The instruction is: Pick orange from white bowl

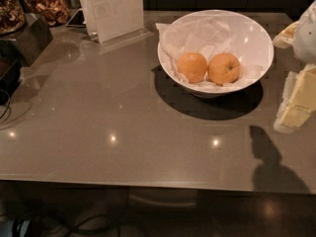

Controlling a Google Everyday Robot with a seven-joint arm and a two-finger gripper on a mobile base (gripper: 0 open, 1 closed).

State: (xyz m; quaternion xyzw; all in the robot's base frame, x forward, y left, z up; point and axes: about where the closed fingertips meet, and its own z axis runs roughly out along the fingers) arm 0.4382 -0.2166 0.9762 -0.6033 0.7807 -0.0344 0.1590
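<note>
The white bowl stands on the grey table at the back right, lined with crumpled white paper. Two fruits lie side by side in it. The orange is the right one, slightly larger and paler, with a small dimple on top. A smaller, deeper-orange fruit touches it on the left. My gripper reaches in from the right edge of the view, just right of the bowl and level with it. It is open and empty, with one pale yellow finger below and the other above.
A clear plastic sign holder stands at the back, left of the bowl. Jars of dried snacks sit on a dark stand at the back left. The table's front edge runs across the lower view, with cables below.
</note>
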